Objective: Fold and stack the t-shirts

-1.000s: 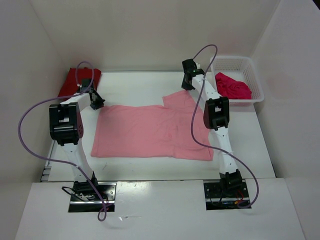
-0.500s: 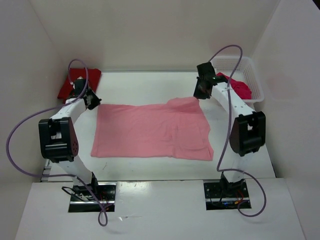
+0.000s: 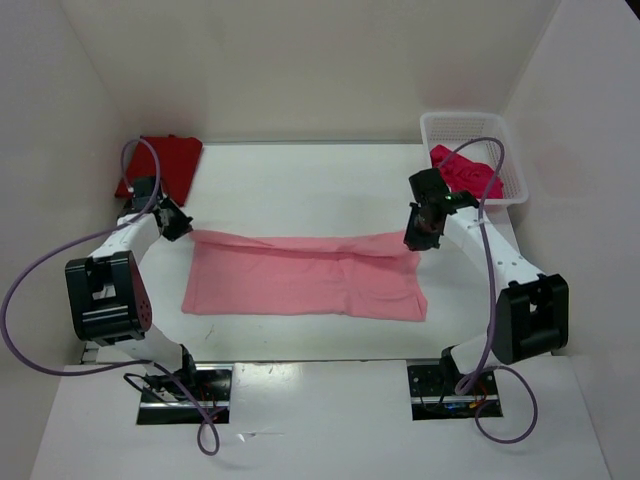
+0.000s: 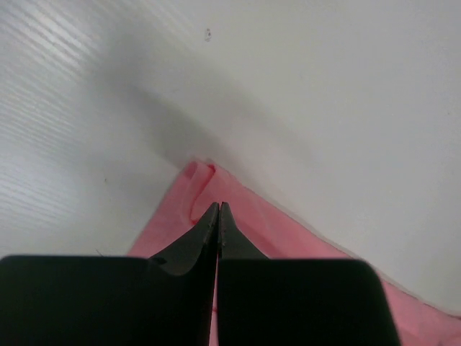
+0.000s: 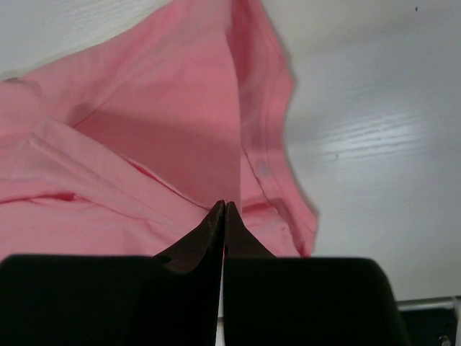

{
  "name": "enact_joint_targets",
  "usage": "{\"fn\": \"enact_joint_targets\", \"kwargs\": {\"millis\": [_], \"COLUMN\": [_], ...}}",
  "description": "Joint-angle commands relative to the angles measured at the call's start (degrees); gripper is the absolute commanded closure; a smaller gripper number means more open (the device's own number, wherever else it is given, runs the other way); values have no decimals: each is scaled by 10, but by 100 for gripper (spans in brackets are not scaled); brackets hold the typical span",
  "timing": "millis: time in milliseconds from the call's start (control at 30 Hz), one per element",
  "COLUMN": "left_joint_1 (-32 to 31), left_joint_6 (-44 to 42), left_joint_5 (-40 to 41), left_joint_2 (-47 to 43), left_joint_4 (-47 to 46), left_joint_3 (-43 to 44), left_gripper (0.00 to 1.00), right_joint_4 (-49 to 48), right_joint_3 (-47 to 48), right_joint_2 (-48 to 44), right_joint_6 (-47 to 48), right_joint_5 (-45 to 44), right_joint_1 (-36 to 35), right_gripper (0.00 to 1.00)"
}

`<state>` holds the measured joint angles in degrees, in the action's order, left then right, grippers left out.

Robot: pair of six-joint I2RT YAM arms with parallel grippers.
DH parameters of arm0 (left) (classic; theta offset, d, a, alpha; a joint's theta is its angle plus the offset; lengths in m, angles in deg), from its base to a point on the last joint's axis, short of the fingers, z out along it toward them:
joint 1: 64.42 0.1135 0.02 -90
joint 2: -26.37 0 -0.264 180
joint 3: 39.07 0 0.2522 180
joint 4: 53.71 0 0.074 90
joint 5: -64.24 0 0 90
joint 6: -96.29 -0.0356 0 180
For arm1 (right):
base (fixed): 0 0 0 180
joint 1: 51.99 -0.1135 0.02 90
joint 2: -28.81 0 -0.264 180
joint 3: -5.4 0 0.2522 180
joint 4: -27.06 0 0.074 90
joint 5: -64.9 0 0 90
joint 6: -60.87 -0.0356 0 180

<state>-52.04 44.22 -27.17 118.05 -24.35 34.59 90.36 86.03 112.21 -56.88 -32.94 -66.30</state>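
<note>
- The light pink shirt is lying mid-table, with its far edge strung between the two grippers.
- The left gripper and right gripper both have their jaws pressed tight on its far corners. The wrist views hide the actual pinch behind the black fingers.
- The dark red shirt is in the far left corner, partly behind a purple cable.
- The crimson shirt is just a bunched lump in the white basket.

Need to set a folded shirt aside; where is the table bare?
Bare: the far strip of table between dark red shirt and basket, and the near strip before the arm bases. Crowded: the pink shirt's far corners, where left gripper and right gripper pinch it.
</note>
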Motion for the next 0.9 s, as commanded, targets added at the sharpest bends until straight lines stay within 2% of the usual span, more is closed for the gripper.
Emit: {"fn": "enact_joint_targets", "kwargs": {"millis": [0,200,300,333,400,500,533,600,667,700,767,867], "left_joint_1": [22,34,40,47,61,76,76,76,76,56,34,-8], "left_joint_6": [13,13,23,28,35,70,78,89,89,84,73,61], "left_joint_5": [-41,-67,-78,-83,-97,-97,-97,-107,-129,-129,-124,-99], "left_joint_2": [-24,-18,-18,-18,-30,-71,-100,-129,-129,-124,-117,-117], "left_joint_4": [10,10,10,10,10,10,10,-3,-8,-19,-24,-31], "left_joint_3": [-18,-32,-46,-54,-61,-72,-72,-72,-72,-72,-72,-84], "left_gripper": [100,98,92,88,78,66,64,64,66,66,66,66], "right_joint_4": [63,112,129,129,136,141,141,130,107,79,40,-50], "right_joint_3": [13,-15,-15,-15,-15,-15,-15,-15,-15,-8,-2,4], "right_joint_2": [-38,-58,-68,-68,-75,-90,-90,-90,-83,-69,-50,-11], "right_joint_6": [-22,-28,-40,-45,-45,-45,-45,-37,-21,-21,-21,-46], "right_joint_5": [2,8,17,17,17,17,22,22,41,48,68,88], "right_joint_1": [-1,-1,-1,-1,-1,-1,-1,-1,-1,-9,-19,-71], "right_gripper": [100,100,97,91,88,76,69,68,77,84,100,100]}}
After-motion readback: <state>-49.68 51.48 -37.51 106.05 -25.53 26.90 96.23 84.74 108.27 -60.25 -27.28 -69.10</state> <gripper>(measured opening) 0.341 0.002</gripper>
